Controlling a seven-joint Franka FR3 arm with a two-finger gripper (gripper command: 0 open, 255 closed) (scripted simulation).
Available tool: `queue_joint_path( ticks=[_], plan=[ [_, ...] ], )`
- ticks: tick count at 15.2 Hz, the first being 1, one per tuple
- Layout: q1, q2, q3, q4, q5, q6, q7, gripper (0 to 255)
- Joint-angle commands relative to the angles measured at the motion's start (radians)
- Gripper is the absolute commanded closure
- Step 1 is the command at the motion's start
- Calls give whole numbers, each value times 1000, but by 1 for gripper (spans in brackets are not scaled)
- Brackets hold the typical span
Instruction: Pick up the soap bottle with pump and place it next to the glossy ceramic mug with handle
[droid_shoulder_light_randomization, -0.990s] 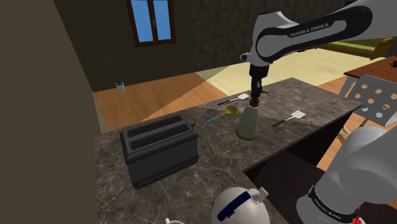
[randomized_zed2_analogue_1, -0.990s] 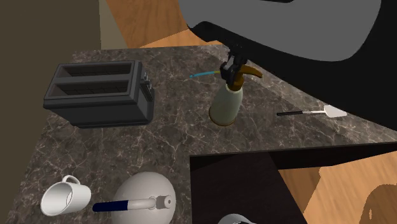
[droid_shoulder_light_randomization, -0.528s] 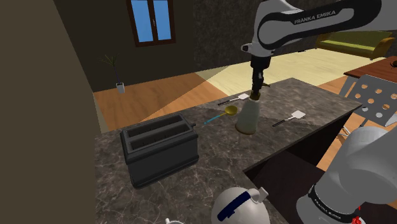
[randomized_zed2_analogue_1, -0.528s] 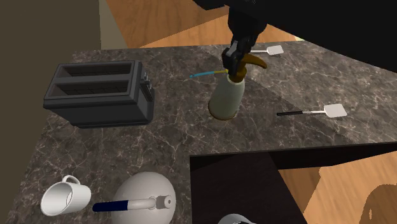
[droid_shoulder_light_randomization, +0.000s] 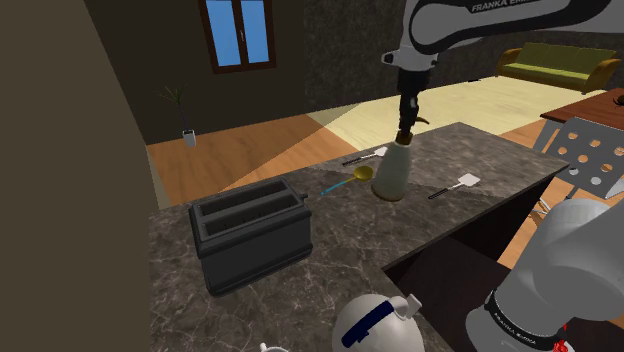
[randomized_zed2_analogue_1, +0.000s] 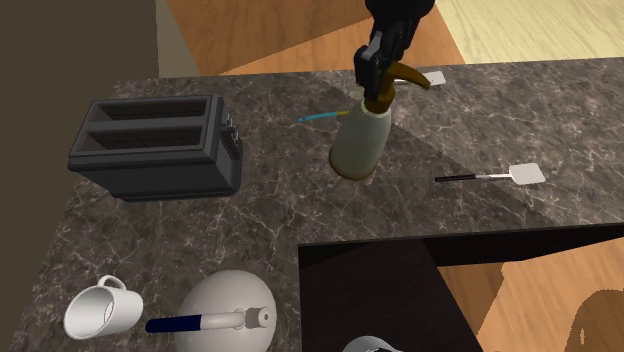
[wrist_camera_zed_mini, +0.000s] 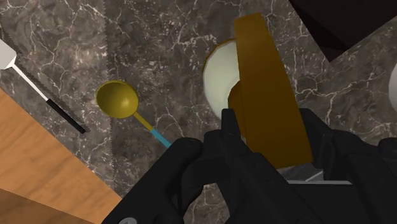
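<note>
- Gripper (randomized_zed2_analogue_1: 374, 78) fingers are closed on the brown pump head (wrist_camera_zed_mini: 267, 95) of the cream soap bottle (randomized_zed2_analogue_1: 358, 145).
- The bottle is over the dark marble counter (randomized_zed2_analogue_1: 260, 230), to the second exterior view's right of the black toaster (randomized_zed2_analogue_1: 155, 145).
- A white mug (randomized_zed2_analogue_1: 100, 308) stands upright, well apart from the toaster, toward that view's bottom edge.

I read the counter (randomized_zed2_analogue_1: 270, 230) from the second exterior view | toaster (randomized_zed2_analogue_1: 155, 148) by its left edge, far half | soap bottle (randomized_zed2_analogue_1: 360, 140) mid-counter, right of the toaster, my gripper (randomized_zed2_analogue_1: 378, 62) on its top | ladle (wrist_camera_zed_mini: 116, 100) behind the soap bottle | one spatula (randomized_zed2_analogue_1: 525, 175) right of it, another spatula (randomized_zed2_analogue_1: 433, 78) at the far edge | mug (randomized_zed2_analogue_1: 100, 308) at the near left corner, kettle (randomized_zed2_analogue_1: 228, 310) just right of it.
</note>
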Motion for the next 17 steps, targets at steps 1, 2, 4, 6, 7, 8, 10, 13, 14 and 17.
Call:
queue_joint_path(
  ticks=[1,2,4,6,7,8,10,13,14,17],
  plan=[
    [1,-1,2,29,2,-29,-2,255],
    [1,0,3,43,2,-43,-2,255],
    [2,2,5,72,4,-69,-4,255],
    [3,6,7,101,6,-96,-6,255],
    [3,7,7,116,7,-109,-7,255],
    [4,10,8,132,8,-122,-9,255],
    [5,15,9,163,9,-148,-11,255],
    [6,24,11,212,12,-188,-14,255],
    [7,27,12,228,13,-201,-16,255],
    [8,39,13,280,16,-241,-20,255]
  ],
)
